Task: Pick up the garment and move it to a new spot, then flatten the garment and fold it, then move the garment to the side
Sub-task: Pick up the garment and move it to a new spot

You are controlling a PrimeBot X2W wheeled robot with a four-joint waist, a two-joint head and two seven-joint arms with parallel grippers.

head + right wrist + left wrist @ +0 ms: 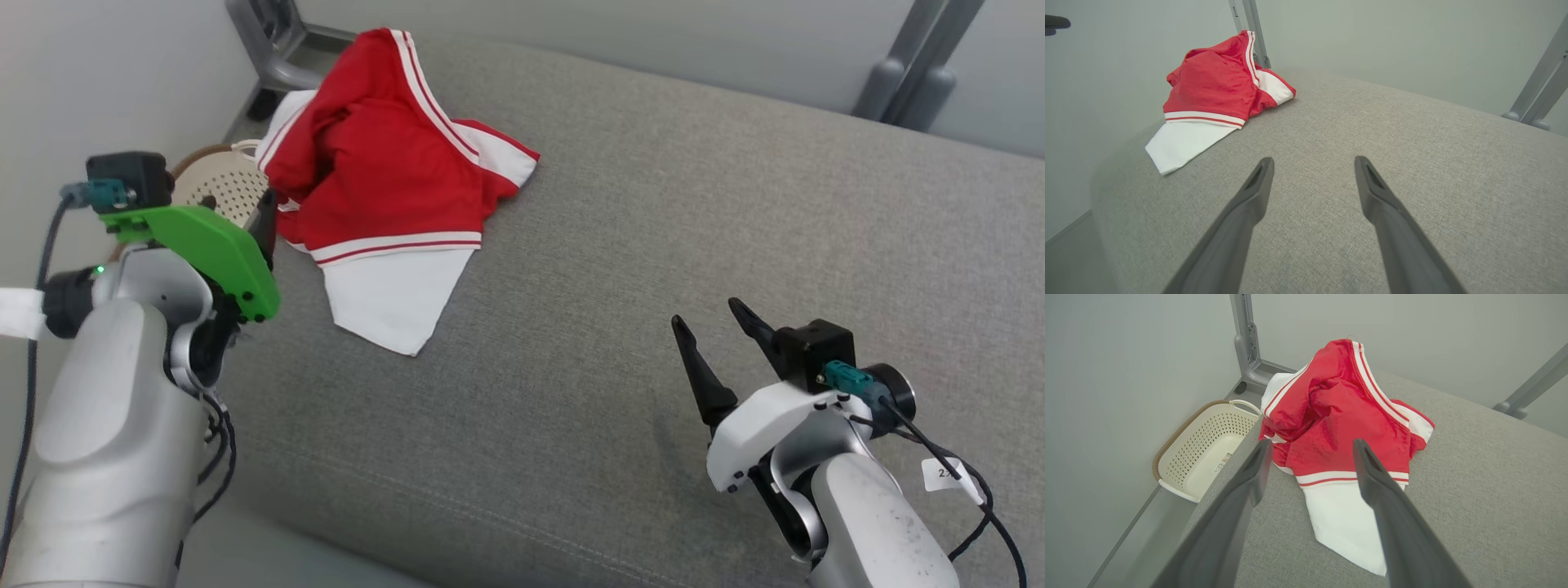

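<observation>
Head view | garment (384, 188) lies far left on grey cushion (669, 229) | left gripper (1310, 447) just beside it, jaws apart | right gripper (706, 312) well apart, jaws spread, empty.

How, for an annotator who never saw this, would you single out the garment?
Start at the wide grey cushion and go to its far left corner. The garment lies crumpled there: red with white stripes and a white panel, unlike the perforated cream basket beside the cushion.
</observation>
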